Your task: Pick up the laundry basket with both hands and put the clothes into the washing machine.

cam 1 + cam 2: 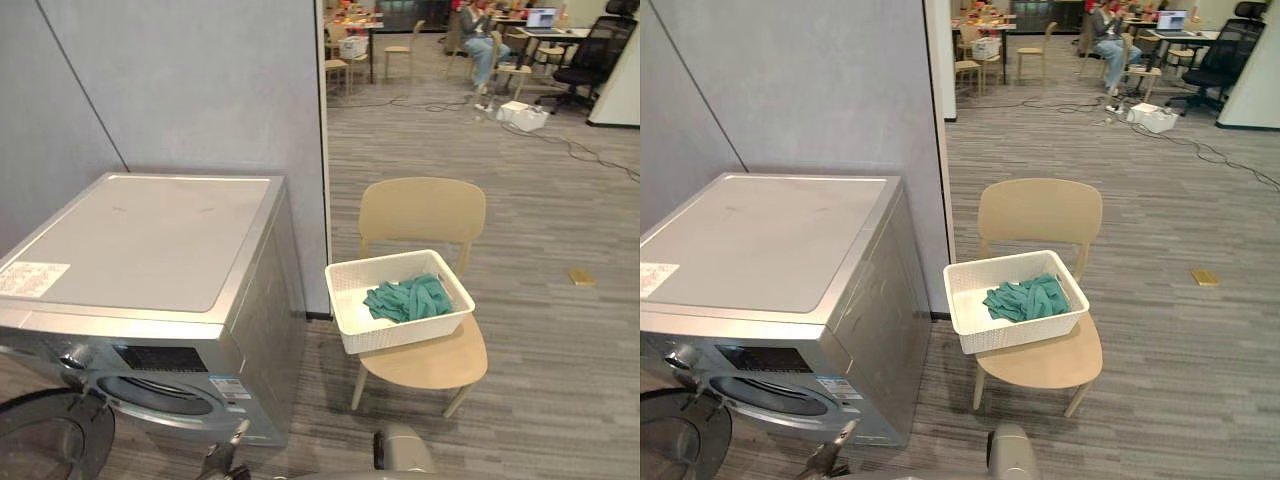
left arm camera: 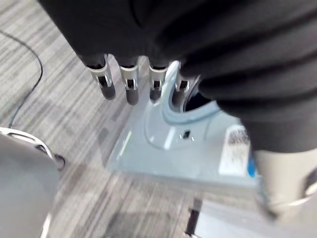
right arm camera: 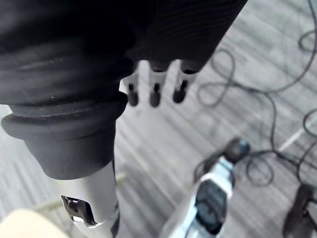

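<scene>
A white laundry basket [image 1: 400,318] rests on the seat of a beige chair [image 1: 422,210], right of the washing machine. Green clothes [image 1: 408,298] lie bunched in the basket's right half. The silver front-loading washing machine [image 1: 150,270] stands at the left, its round door [image 1: 45,440] swung open at the lower left. My left hand [image 2: 130,82] hangs with straight fingers, holding nothing, near the washing machine [image 2: 173,144]. My right hand [image 3: 154,91] hangs over the striped floor, fingers straight and empty. Both hands are well away from the basket.
A grey partition wall [image 1: 200,80] stands behind the washer and ends just left of the chair. Open striped floor spreads to the right, with a small tan object [image 1: 581,276] on it. Far back are desks, chairs, cables and a seated person [image 1: 480,40].
</scene>
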